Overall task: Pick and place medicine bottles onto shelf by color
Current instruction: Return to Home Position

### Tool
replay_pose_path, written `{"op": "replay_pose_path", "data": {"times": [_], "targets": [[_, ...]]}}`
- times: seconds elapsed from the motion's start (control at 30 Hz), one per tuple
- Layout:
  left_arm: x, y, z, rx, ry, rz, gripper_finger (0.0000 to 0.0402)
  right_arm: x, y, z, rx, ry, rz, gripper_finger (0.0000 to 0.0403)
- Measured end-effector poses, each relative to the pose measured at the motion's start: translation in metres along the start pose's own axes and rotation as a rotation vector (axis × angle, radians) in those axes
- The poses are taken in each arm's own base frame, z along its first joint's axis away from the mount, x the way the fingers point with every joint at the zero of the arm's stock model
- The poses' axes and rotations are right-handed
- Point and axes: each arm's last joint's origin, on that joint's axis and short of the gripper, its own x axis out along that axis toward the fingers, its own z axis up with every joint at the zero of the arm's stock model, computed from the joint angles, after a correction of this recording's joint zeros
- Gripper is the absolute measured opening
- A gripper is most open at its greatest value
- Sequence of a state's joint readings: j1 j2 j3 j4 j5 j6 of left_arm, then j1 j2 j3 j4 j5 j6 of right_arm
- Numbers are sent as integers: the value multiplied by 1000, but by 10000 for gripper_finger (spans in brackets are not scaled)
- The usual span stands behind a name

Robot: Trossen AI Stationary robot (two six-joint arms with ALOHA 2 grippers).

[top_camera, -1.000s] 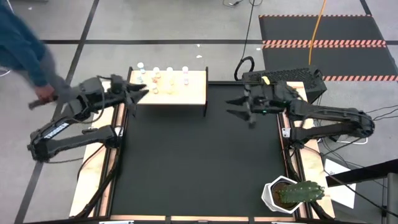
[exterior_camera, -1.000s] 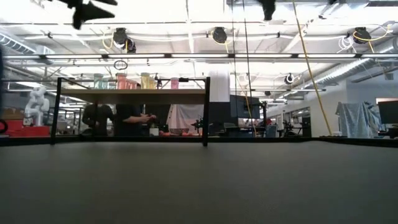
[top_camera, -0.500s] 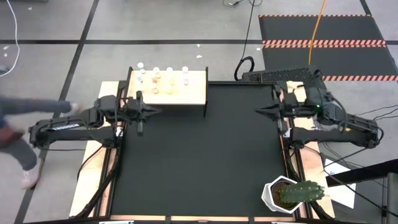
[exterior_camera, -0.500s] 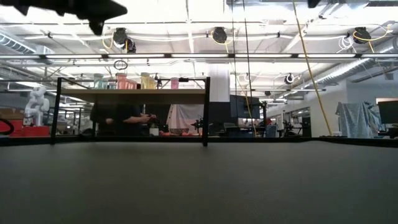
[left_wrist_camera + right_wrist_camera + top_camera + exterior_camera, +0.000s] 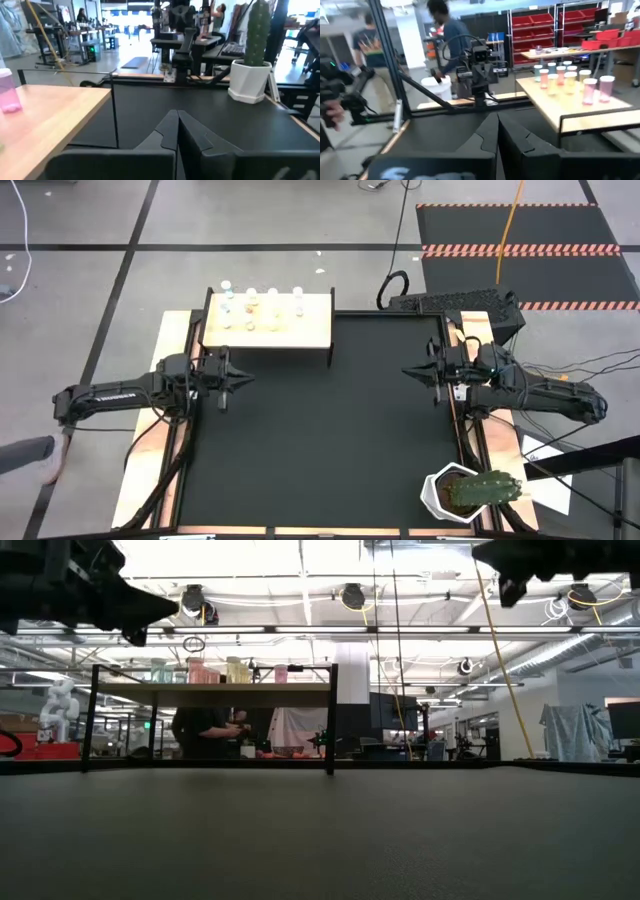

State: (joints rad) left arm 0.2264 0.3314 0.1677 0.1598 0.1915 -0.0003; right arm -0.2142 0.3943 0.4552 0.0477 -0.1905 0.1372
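Open lab hall. Floor (image 5: 90, 280) is grey, big tiles with dark seams. Black floor mat (image 5: 520, 270) with red-white hazard stripes sits beyond the table's far right corner, with an orange cable (image 5: 512, 220) running across it. High ceiling, bright strip lights (image 5: 300, 552), round fixtures (image 5: 352, 595) hung along a rail, white column (image 5: 352, 680) mid-room. Far side has benches, monitors and a grey cloth-draped unit (image 5: 572, 730). Red bins (image 5: 540, 37) sit on racks. A person (image 5: 205, 728) stands at a bench. Table top (image 5: 320, 440) is black, with pale wood side strips (image 5: 150, 470).

Pink bottle (image 5: 7, 95) half beyond the left wrist view's edge
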Motion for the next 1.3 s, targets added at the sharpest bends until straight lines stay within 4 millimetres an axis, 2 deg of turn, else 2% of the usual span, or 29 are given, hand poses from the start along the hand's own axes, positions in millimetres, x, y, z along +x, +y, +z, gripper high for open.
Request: {"op": "replay_pose_path", "data": {"times": [0.13, 0.3, 0.47, 0.67, 0.77, 0.9, 1.0, 1.3], "targets": [[-7, -3, -6, -2, -36, -22, 8, -6, -1, -19, 87, -23, 35, 1], [-15, -8, -13, 6, -19, -86, 5, -15, 3, -39, 213, 51, 122, 0], [-22, -10, -21, 13, 42, -93, 9, -19, 5, -53, 180, 41, 131, 0], [-28, -10, -25, 30, 69, -86, 3, -15, 3, -87, 219, 6, 130, 0], [-28, -11, -25, 20, 72, -90, 5, -15, 7, -83, 260, -87, 208, 0], [-24, -10, -35, 25, 38, -93, 3, -14, 7, -89, 240, -30, 201, 0], [-19, -10, -37, 19, -55, -91, 6, -15, 7, -85, 198, -85, 188, 0], [-19, -9, -39, 67, -40, -71, 6, -13, 6, -91, 172, -21, 175, 0]]}}
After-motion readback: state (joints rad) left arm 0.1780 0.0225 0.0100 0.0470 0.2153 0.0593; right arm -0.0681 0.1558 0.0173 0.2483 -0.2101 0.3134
